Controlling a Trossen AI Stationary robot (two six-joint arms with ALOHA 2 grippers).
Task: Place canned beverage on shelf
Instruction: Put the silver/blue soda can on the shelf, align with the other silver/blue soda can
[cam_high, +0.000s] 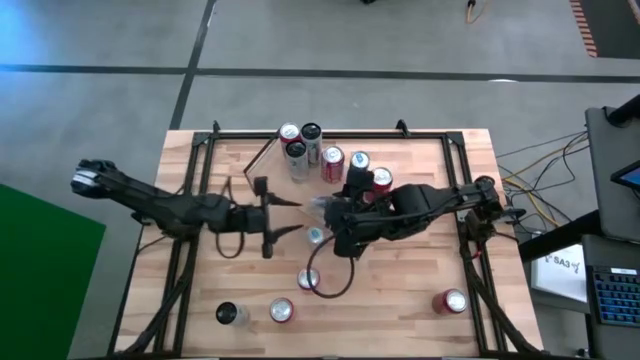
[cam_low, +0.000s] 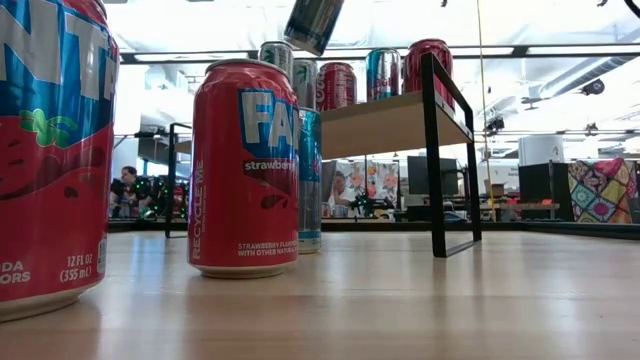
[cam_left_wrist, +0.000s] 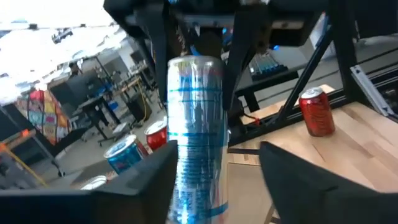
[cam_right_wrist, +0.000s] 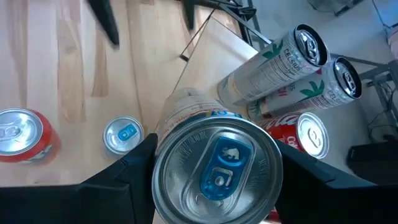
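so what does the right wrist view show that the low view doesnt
Only the right wrist view: the right hand around a slim can's blue-tabbed top, two white slim cans from above, and a small blue-topped can on the tabletop.
Only the low view: a big red strawberry can up close, and the room behind.
Both: the held can, tilted high in the low view, and the shelf with cans.
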